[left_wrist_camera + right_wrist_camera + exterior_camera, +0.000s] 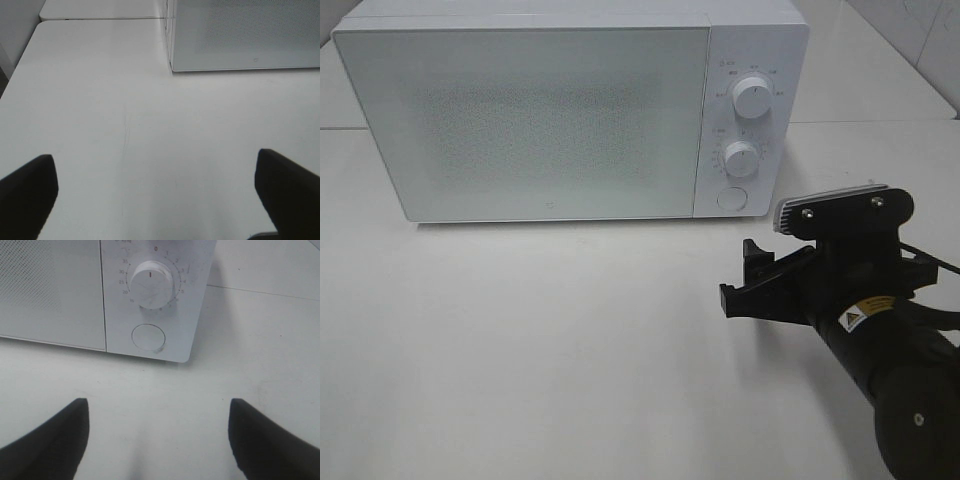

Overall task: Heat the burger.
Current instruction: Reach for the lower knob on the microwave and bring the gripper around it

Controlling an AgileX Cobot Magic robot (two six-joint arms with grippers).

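Note:
The burger is out of view in every frame. The white microwave stands at the back of the table with its door shut; its frosted window shows nothing inside. My right gripper hovers open and empty over the table just in front of the microwave's lower right corner. The right wrist view shows its fingers spread wide and facing the round door button and the timer dial. My left gripper is open and empty above bare table, left of the microwave's corner. It does not show in the exterior high view.
The control panel carries an upper dial, a lower dial and a round button. The white table spreads in front of the microwave. A seam to a second tabletop runs behind it.

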